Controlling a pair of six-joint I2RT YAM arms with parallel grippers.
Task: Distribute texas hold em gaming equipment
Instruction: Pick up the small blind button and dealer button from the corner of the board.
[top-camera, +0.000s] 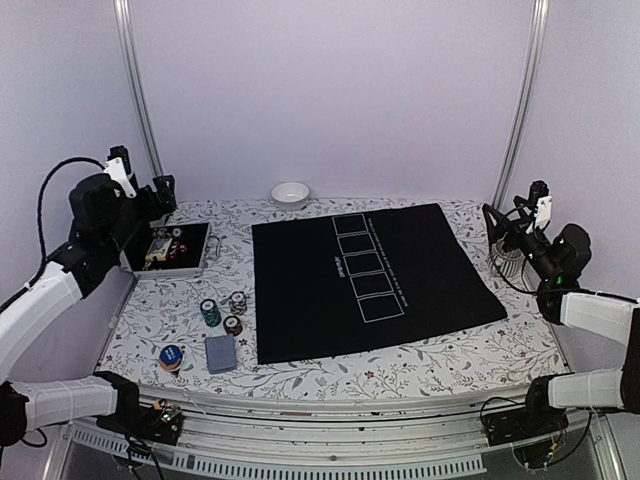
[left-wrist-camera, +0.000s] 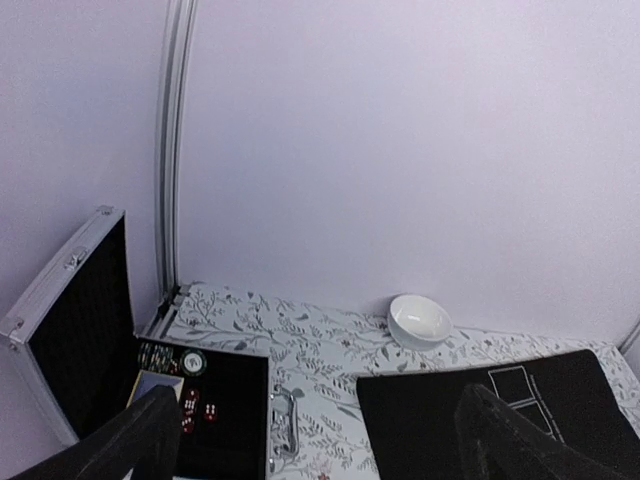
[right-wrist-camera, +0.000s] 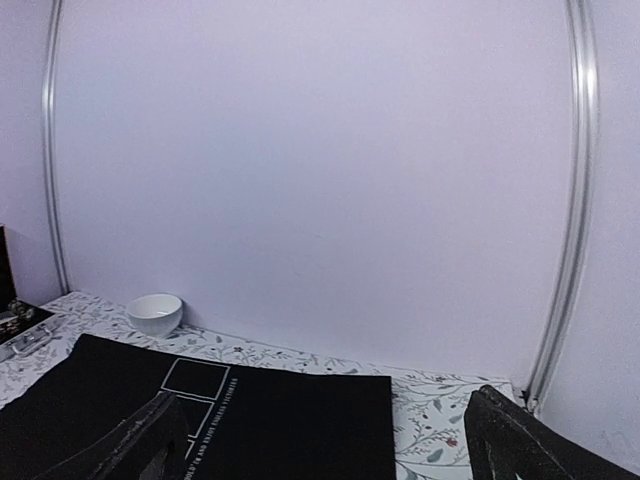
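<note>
Three short chip stacks (top-camera: 209, 312) are set on the tabletop (top-camera: 420, 375) just left of the black mat (top-camera: 370, 275). A deck (top-camera: 220, 352) is laid flat just in front of them, and a disc (top-camera: 170, 357) sits near the deck's left side. The deck's long axis appears to run roughly from near to far. More chips (left-wrist-camera: 160, 355) are seen inside the open case (top-camera: 178, 248) at the far left.

The left fingers (left-wrist-camera: 130, 440) are spread wide with nothing between them and are held raised over the case. From them, the loose pieces lie toward the near edge and slightly to the right. The right fingers (right-wrist-camera: 150, 440) are likewise spread and empty. They are held beyond the mat's right edge, well apart from every piece, with the whole mat between.

The left arm is judged much the nearer, so a pick of chips or deck would be expected from it, reached by coming down and toward the near side.
</note>
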